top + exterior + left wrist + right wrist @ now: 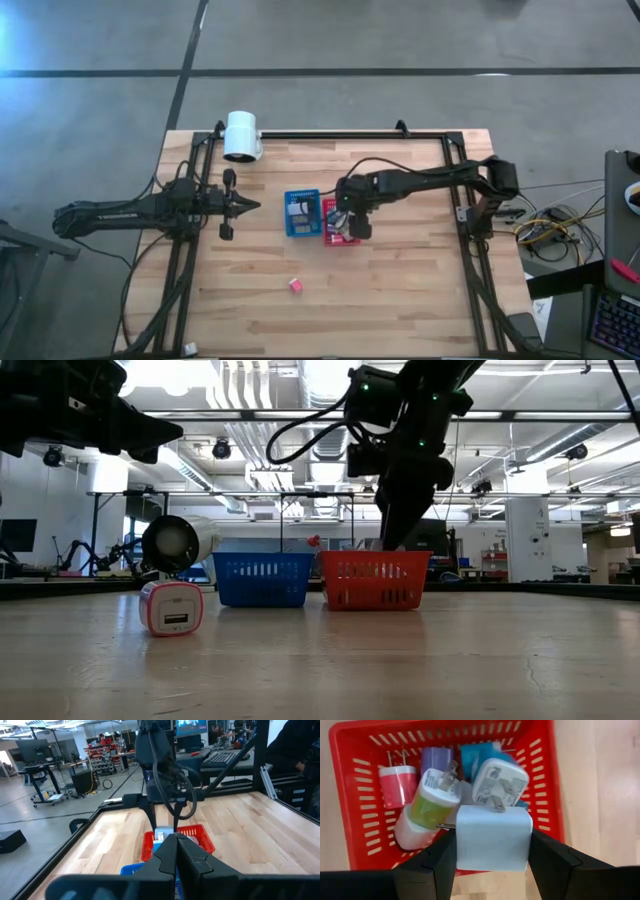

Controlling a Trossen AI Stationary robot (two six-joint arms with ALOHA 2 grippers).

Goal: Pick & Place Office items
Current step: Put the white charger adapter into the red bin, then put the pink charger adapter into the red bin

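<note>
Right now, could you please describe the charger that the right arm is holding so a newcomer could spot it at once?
Find the red basket beside the blue basket mid-table. Directly above it hangs the right tool, clamped on a plain white cube charger. Unlike the pink, green-banded and prong-up white chargers lying in the basket, it is held clear above them.

Between the right gripper (492, 852) jaws, matt black plastic, sits a smooth white plastic charger (492, 837). Beyond the jaws, a glossy red perforated plastic tray (350, 795) holds more smooth plastic chargers (432, 795). The table (400, 290) is pale wood planks with a satin finish.
</note>
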